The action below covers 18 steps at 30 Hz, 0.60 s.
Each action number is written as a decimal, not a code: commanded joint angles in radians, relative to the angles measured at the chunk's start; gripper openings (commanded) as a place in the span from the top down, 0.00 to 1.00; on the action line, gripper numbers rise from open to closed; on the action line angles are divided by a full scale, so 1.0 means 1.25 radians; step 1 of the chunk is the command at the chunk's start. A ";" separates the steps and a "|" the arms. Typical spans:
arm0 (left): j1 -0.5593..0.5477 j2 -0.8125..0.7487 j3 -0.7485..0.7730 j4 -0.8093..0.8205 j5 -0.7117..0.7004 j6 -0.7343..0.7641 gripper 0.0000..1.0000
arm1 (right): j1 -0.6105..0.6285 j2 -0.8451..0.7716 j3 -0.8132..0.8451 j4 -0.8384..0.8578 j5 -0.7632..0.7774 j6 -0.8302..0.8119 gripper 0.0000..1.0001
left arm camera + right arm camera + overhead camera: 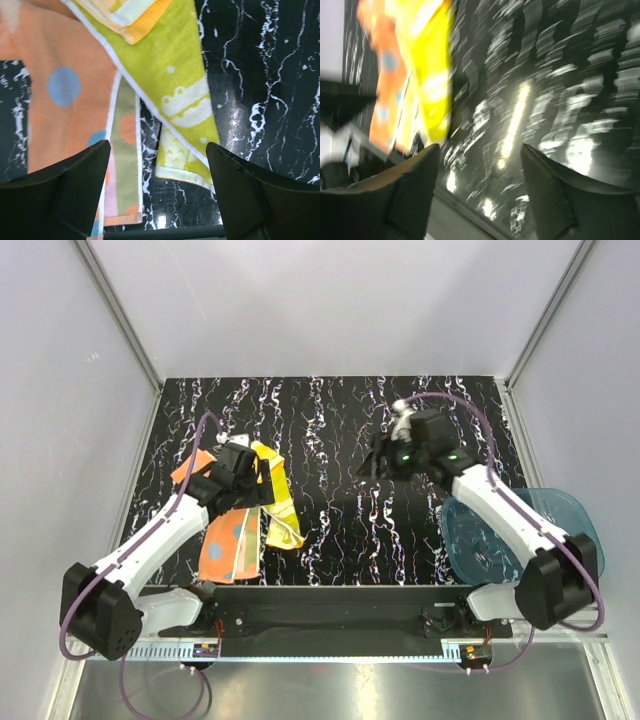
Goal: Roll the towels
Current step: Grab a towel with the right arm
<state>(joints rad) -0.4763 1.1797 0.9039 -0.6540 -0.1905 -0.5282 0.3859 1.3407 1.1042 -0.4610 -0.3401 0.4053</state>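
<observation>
Two towels lie overlapping at the left of the table. The orange towel [226,542] has light blue dots, and the yellow towel [281,508] runs slantwise across its upper part. My left gripper [250,480] hovers over where they cross. In the left wrist view it [157,150] is open, with the orange towel [60,110] and the yellow towel [175,85] beyond its fingers and nothing between them. My right gripper [370,462] hangs over bare table right of centre, apart from both towels. Its blurred wrist view shows it [480,150] open and empty, the yellow towel [434,75] far off.
A translucent blue tray [565,512] sits at the right edge of the table, partly under my right arm. The table [330,420] is black with white veins and is walled in by pale panels on the left, back and right.
</observation>
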 commanded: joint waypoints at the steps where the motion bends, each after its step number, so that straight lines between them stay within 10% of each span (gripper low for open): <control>1: 0.005 -0.058 0.060 -0.052 -0.084 0.016 0.15 | 0.141 0.044 0.041 0.002 -0.018 0.005 0.33; 9: 0.227 -0.228 -0.004 -0.119 -0.069 0.134 0.11 | 0.376 0.232 0.127 0.037 0.038 0.033 0.46; 18: 0.233 -0.313 -0.036 -0.095 -0.095 0.121 0.01 | 0.441 0.405 0.230 0.000 0.067 0.030 0.58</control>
<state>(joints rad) -0.1871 0.7807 0.8726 -0.8062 -0.3008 -0.4068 0.9138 1.8252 1.3224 -0.4438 -0.2974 0.4423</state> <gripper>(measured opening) 0.984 0.428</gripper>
